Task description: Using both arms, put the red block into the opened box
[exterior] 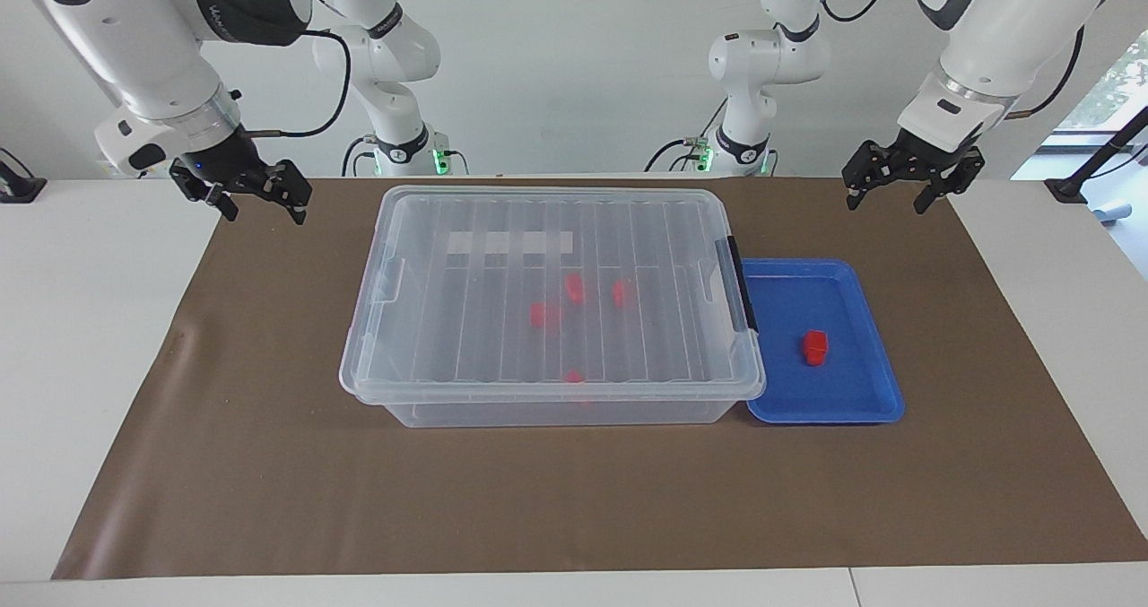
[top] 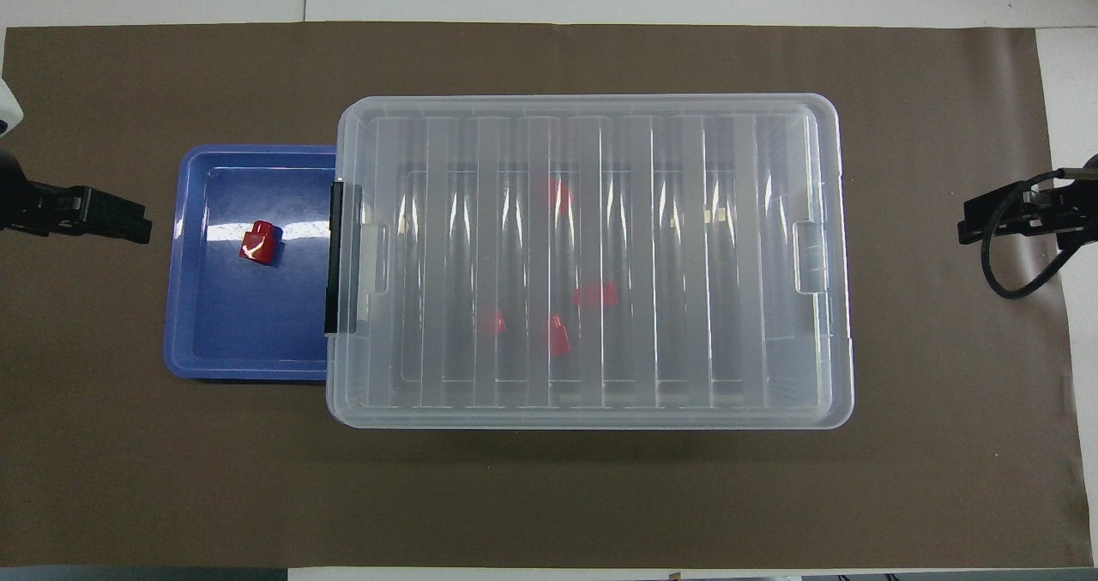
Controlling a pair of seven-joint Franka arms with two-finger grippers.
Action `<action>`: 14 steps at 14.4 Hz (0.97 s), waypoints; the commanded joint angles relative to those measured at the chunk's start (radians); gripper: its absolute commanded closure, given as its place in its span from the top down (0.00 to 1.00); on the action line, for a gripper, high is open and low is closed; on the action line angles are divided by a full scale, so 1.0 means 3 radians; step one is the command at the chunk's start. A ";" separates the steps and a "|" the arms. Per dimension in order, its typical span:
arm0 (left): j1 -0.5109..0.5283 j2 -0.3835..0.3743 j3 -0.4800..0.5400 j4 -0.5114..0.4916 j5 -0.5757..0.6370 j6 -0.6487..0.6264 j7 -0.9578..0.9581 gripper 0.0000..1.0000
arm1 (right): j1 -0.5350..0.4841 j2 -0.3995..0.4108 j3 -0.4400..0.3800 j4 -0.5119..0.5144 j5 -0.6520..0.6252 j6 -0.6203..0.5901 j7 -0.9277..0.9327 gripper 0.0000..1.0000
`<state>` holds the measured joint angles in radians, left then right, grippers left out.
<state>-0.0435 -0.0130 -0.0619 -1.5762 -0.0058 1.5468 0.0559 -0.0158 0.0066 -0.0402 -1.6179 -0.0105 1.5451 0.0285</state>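
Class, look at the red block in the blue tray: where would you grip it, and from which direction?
Grip the red block across its body, below the knob, coming straight down. It lies alone in the shallow blue tray, clear of the walls, near the left tool, whose fingers are open.

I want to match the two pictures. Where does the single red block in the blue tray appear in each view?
Facing view: the red block lies in the blue tray, at the picture's right, beside the box.
Overhead view: the same block lies in the tray, at the picture's left.
Shared landmark: the black clip handle on the box edge that meets the tray.
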 commanded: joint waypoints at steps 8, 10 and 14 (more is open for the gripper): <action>0.0007 -0.0090 0.0007 -0.0115 -0.0057 0.0080 0.0013 1.00 | -0.0019 -0.0022 0.0016 -0.0042 0.0157 0.0223 -0.0049 1.00; 0.0007 -0.0090 0.0002 -0.0115 -0.0057 0.0080 0.0008 1.00 | 0.0062 -0.0073 0.0032 -0.0200 0.0224 0.0411 0.0119 1.00; 0.0007 -0.0090 0.0002 -0.0115 -0.0057 0.0075 0.0003 1.00 | 0.0410 -0.0114 0.0032 -0.0625 0.0229 0.0938 0.0523 1.00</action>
<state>-0.0435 -0.0130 -0.0623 -1.5762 -0.0058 1.5487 0.0559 0.0674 0.0047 -0.0359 -1.7229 0.0433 1.7512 0.1303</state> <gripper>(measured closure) 0.000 0.000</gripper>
